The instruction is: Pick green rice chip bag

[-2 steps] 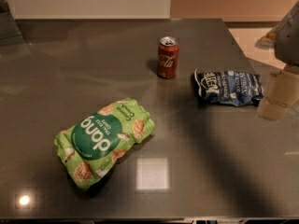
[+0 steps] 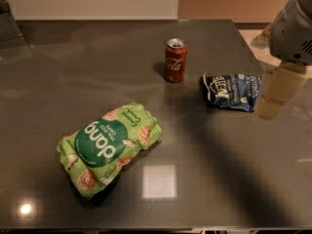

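Note:
The green rice chip bag (image 2: 108,147) lies flat on the dark grey table (image 2: 78,67), left of centre and near the front; it is light green with a dark green circle reading "dang" and round chip pictures. My gripper (image 2: 273,94) comes in from the right edge of the view, hanging over the table's right side just right of a dark blue bag (image 2: 231,91). It is far to the right of the green bag and holds nothing that I can see.
A red cola can (image 2: 175,60) stands upright at the table's middle back. The dark blue snack bag lies to its right. The grey arm housing (image 2: 292,28) fills the upper right corner. The table's right edge runs close behind the gripper.
The gripper and arm have shifted slightly to the left, closer to the dark blue bag. The bags and the can have not moved.

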{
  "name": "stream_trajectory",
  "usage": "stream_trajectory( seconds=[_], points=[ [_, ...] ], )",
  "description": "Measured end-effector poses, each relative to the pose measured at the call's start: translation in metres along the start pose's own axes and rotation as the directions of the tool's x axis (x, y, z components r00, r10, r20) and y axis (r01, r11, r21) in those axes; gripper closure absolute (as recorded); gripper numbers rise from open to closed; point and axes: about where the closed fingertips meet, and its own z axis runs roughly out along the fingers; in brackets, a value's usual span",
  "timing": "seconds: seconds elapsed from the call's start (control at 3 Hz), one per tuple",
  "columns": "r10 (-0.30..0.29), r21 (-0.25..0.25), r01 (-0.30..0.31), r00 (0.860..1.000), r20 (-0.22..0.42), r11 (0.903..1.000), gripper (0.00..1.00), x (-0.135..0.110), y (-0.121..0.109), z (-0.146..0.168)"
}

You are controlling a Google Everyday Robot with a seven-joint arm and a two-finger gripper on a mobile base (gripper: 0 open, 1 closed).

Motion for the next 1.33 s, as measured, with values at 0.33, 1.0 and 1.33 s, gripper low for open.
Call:
stream_trajectory(
  seconds=[0.33,1.0,1.33],
  points=[
    [-0.052,-0.039,0.054,0.998,0.046,0.9978,0.00,-0.039,0.000,0.016],
    [-0.138,-0.087,0.150,0.982,0.133,0.9849,0.00,-0.115,0.010,0.053],
    [-0.155,-0.116,0.173,0.976,0.150,0.9782,0.00,-0.142,0.020,0.079]
  ],
)
